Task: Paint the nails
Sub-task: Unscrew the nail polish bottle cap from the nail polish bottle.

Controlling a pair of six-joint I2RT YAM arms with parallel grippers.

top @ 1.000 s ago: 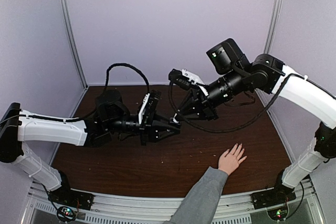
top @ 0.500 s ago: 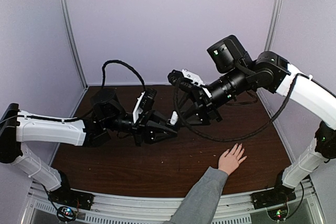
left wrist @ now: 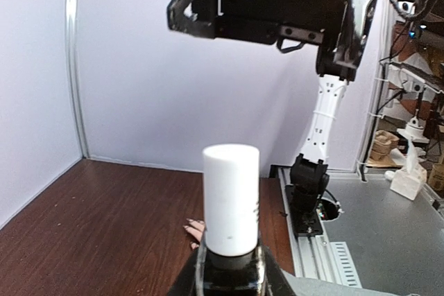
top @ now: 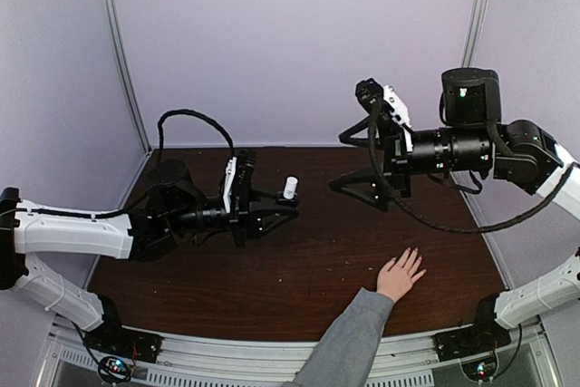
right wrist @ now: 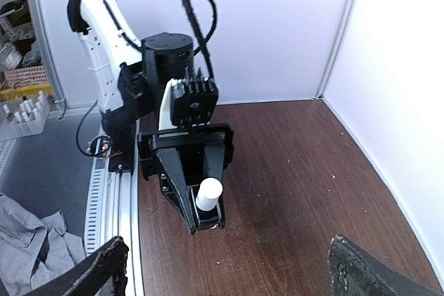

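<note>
A light-skinned hand [top: 400, 275] with a grey sleeve lies flat on the dark wooden table, fingers spread; its nails [top: 413, 252] are tiny and barely visible. My left gripper [top: 279, 206] is shut on a small dark polish bottle [top: 290, 188] with a white cap, held above the table's middle. In the left wrist view the bottle [left wrist: 231, 199] fills the centre, with the nails [left wrist: 189, 222] peeking out behind it. My right gripper [top: 337, 165] hangs open to the right of the bottle, apart from it and holding nothing. Its view shows the bottle [right wrist: 207, 195] between the left fingers.
Pale booth walls close in the table [top: 299, 278] at the back and both sides. The metal rail [top: 227, 355] with the arm bases runs along the near edge. The right arm [top: 471, 147] reaches over the table's right half, above the hand.
My right gripper has opened wide and drawn back to the right, away from the bottle's cap. The left gripper with the bottle has shifted a little left. The hand has stayed still.
</note>
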